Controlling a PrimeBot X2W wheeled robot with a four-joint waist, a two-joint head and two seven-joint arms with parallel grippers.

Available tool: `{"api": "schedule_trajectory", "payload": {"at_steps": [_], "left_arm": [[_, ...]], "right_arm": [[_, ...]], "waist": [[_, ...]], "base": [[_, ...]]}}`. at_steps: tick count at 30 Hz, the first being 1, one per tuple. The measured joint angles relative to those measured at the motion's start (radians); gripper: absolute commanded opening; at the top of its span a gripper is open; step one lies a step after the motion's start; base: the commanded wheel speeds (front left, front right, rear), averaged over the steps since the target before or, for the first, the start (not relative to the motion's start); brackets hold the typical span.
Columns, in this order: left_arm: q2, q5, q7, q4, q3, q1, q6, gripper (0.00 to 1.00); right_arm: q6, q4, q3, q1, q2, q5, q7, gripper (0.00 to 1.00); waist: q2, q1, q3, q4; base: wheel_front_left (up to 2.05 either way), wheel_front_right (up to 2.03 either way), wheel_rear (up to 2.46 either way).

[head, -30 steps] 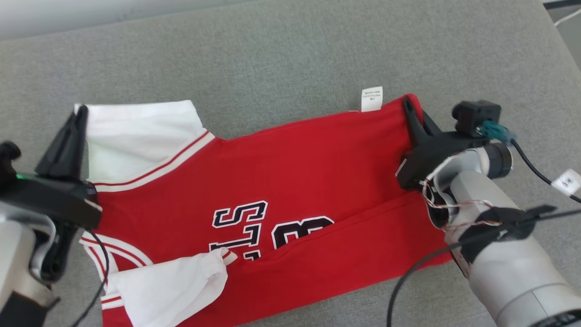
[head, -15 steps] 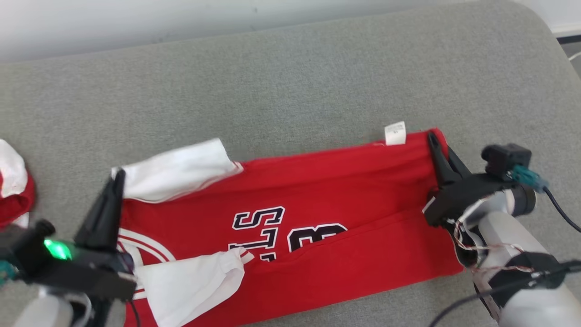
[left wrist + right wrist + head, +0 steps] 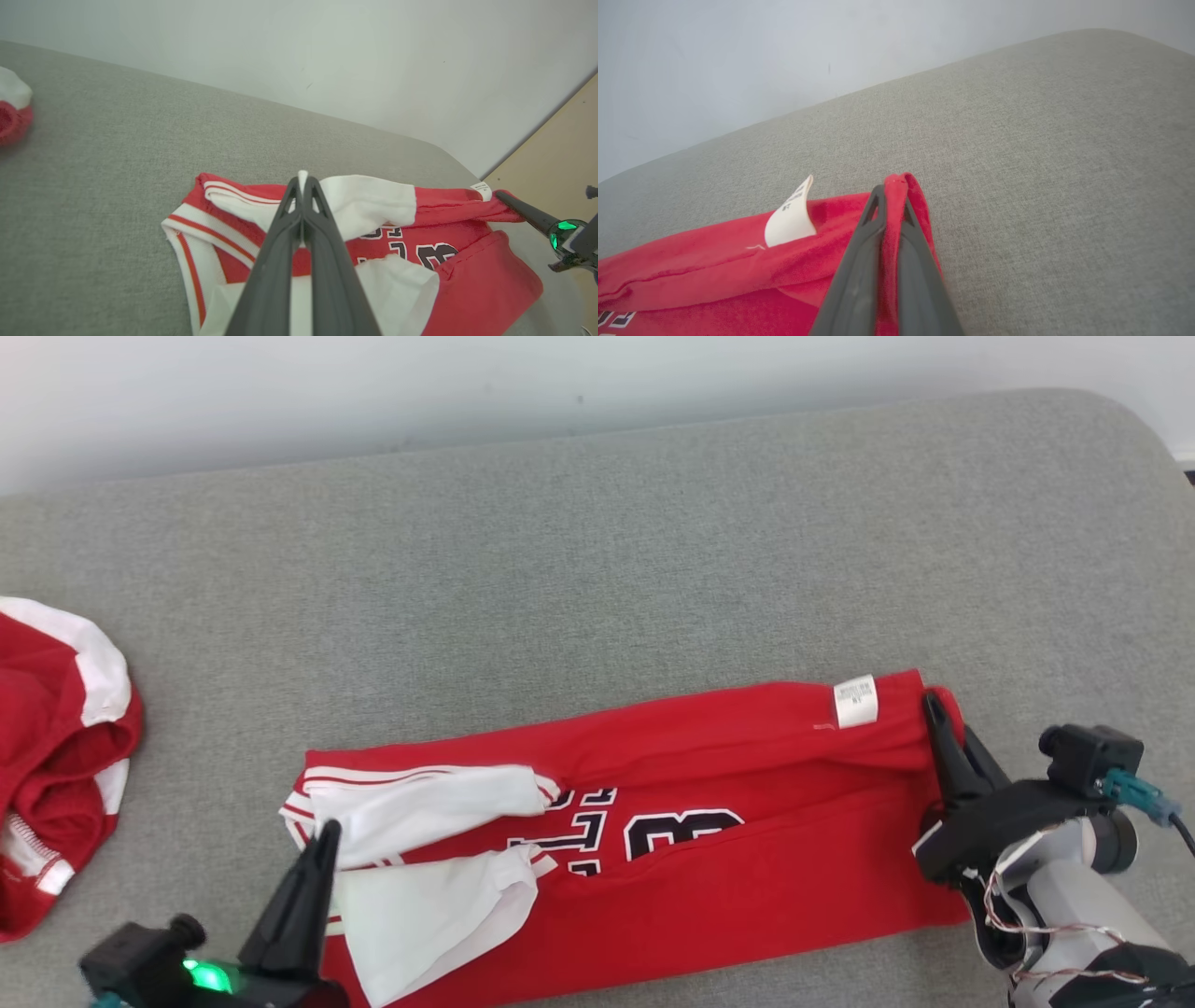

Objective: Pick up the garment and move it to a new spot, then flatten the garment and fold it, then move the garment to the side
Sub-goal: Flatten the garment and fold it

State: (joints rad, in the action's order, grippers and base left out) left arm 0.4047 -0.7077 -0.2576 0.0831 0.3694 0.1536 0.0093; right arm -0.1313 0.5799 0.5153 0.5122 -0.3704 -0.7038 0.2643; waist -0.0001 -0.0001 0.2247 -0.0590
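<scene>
The garment [image 3: 747, 775] is a red jersey with white sleeves and black lettering, lying as a long narrow band on the grey cushion [image 3: 597, 569]. Its far long edge is folded over toward me. My left gripper [image 3: 329, 826] is shut on the white sleeve at the band's left end; in the left wrist view, white cloth shows between the shut fingertips of the left gripper [image 3: 302, 179]. My right gripper [image 3: 934, 702] is shut on the red corner at the right end, beside the white label [image 3: 855, 701]. In the right wrist view, red cloth is pinched in the right gripper [image 3: 891, 189].
A second red and white piece of clothing [image 3: 56, 756] lies bunched at the cushion's left edge. A pale wall [image 3: 467, 383] runs along the far side. The cushion rounds off at the far right corner [image 3: 1120, 439].
The head camera has tilted up. Both grippers have drawn the garment's far edge toward me, folding it over, so the jersey is now a narrower band. Both stay shut.
</scene>
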Motion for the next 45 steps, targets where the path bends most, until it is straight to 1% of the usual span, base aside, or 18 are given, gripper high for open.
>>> {"api": "schedule_trajectory", "payload": {"at_steps": [2, 8, 9, 11, 15, 18, 23, 24, 25, 26, 27, 32, 36, 39, 45], "left_arm": [[-0.013, 0.017, 0.000, -0.032, 0.006, -0.004, -0.008, 0.00], [-0.063, 0.034, -0.003, -0.118, -0.017, -0.006, -0.036, 0.00], [-0.063, 0.034, -0.003, -0.118, -0.017, -0.006, -0.036, 0.00], [-0.084, 0.038, -0.003, -0.133, -0.033, -0.011, -0.050, 0.00], [-0.124, 0.057, -0.003, -0.147, -0.059, -0.034, -0.064, 0.00], [-0.148, 0.062, -0.003, -0.149, -0.067, -0.055, -0.084, 0.00], [-0.180, 0.079, -0.003, -0.169, -0.082, -0.085, -0.096, 0.00], [-0.185, 0.080, -0.003, -0.182, -0.079, -0.088, -0.097, 0.00], [-0.188, 0.081, -0.003, -0.197, -0.074, -0.090, -0.100, 0.06], [-0.190, 0.087, -0.003, -0.204, -0.075, -0.092, -0.104, 0.44], [-0.194, 0.094, -0.003, -0.207, -0.084, -0.091, -0.104, 1.00], [-0.219, 0.124, -0.003, -0.219, -0.118, -0.089, -0.105, 1.00], [-0.241, 0.163, -0.003, -0.201, -0.163, -0.093, -0.106, 1.00], [-0.249, 0.228, -0.003, -0.177, -0.201, -0.096, -0.102, 1.00], [-0.281, 0.345, -0.003, -0.127, -0.297, -0.117, -0.072, 1.00]], "right_arm": [[0.000, 0.008, 0.006, -0.012, -0.001, -0.014, 0.000, 0.00], [0.000, 0.044, 0.031, -0.017, -0.004, -0.031, 0.000, 0.00], [0.000, 0.044, 0.031, -0.017, -0.004, -0.031, 0.000, 0.00], [0.000, 0.052, 0.036, -0.017, -0.005, -0.037, 0.000, 0.00], [0.000, 0.062, 0.040, -0.026, -0.005, -0.043, 0.000, 0.00], [0.000, 0.065, 0.024, -0.031, -0.005, -0.043, 0.000, 0.00], [0.000, 0.089, 0.023, -0.047, -0.004, -0.039, 0.000, 0.00], [0.000, 0.103, 0.025, -0.048, -0.002, -0.037, 0.000, 0.28], [0.000, 0.115, 0.026, -0.048, -0.002, -0.032, 0.000, 0.91], [0.000, 0.122, 0.024, -0.047, -0.002, -0.024, 0.000, 1.00], [0.000, 0.127, 0.022, -0.046, -0.001, -0.021, 0.000, 1.00], [0.000, 0.119, -0.016, -0.040, 0.005, -0.002, 0.000, 1.00], [0.000, 0.100, -0.050, -0.052, 0.006, 0.019, 0.000, 1.00], [0.000, 0.089, -0.066, -0.064, 0.009, 0.029, 0.000, 1.00], [0.000, 0.083, -0.086, -0.080, 0.023, 0.053, 0.000, 1.00]], "waist": [[0.0000, 0.0001, -0.005, 0.006], [0.0000, 0.0001, -0.020, 0.013], [0.0000, 0.0001, -0.020, 0.013], [0.0000, 0.0001, -0.025, 0.012], [0.0000, 0.0001, -0.035, 0.013], [0.0001, 0.0001, -0.042, 0.015], [0.0000, 0.0001, -0.055, 0.021], [0.0000, 0.0001, -0.058, 0.023], [0.0000, 0.0001, -0.061, 0.024], [0.0000, 0.0001, -0.063, 0.025], [0.0000, 0.0001, -0.064, 0.027], [0.0001, 0.0001, -0.072, 0.027], [0.0001, 0.0002, -0.081, 0.028], [0.0000, 0.0002, -0.086, 0.029], [0.0001, 0.0002, -0.098, 0.032]], "base": [[0.00, 0.00, 0.00], [0.00, 0.00, 0.00], [0.00, 0.00, 0.00], [0.00, 0.00, 0.00], [0.00, 0.00, 0.00], [0.00, 0.00, 0.00], [0.00, 0.00, 0.00], [0.00, 0.00, 0.00], [0.00, 0.00, 0.00], [0.00, 0.00, 0.00], [0.00, 0.00, 0.00], [0.00, 0.00, 0.00], [0.00, 0.00, 0.00], [0.00, 0.00, 0.00], [0.00, 0.00, 0.00]]}}
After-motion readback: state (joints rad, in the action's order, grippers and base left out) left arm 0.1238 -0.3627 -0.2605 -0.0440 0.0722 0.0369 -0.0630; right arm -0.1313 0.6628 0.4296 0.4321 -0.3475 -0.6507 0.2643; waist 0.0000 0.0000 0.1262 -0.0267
